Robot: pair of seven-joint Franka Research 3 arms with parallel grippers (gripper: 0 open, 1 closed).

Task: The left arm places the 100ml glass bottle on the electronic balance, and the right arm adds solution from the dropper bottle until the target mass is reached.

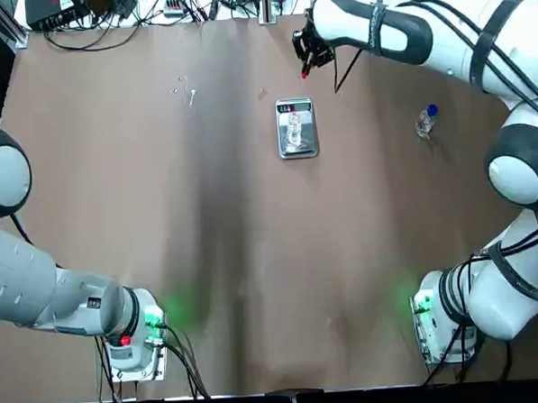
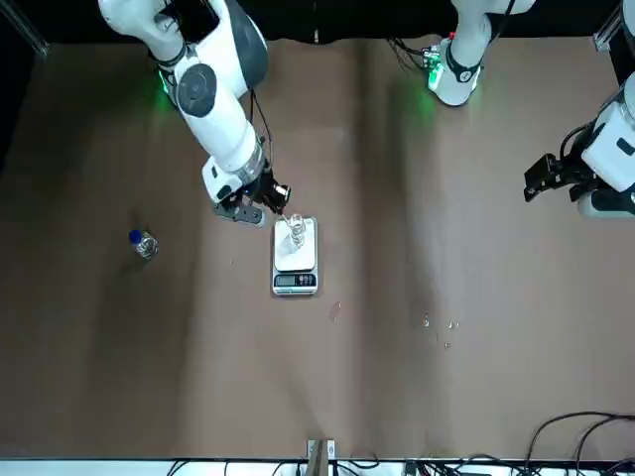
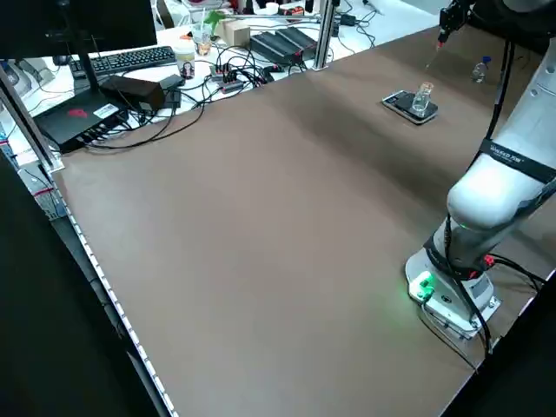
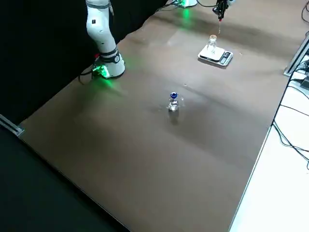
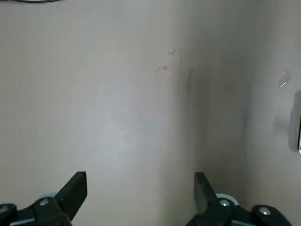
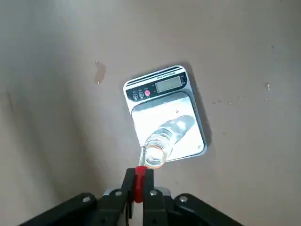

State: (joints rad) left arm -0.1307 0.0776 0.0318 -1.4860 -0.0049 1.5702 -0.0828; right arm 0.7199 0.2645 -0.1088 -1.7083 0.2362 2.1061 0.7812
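The silver electronic balance (image 1: 297, 141) lies at the far middle of the table, and the clear 100ml glass bottle (image 1: 294, 126) stands upright on it. My right gripper (image 1: 311, 50) hovers just beyond the balance, shut on a red-topped dropper (image 6: 139, 176). In the right wrist view the dropper's thin glass tip hangs at the bottle's mouth (image 6: 153, 157). The dropper bottle (image 1: 425, 121), blue-collared, stands alone to the right of the balance. My left gripper (image 2: 539, 183) is held back at the table's left side, open with nothing between its fingers (image 5: 75, 186).
Small droplets or specks (image 1: 186, 90) mark the table left of the balance. Cables, a keyboard and electronics (image 3: 130, 78) crowd the far edge. Both green-lit arm bases (image 1: 149, 321) sit at the near edge.
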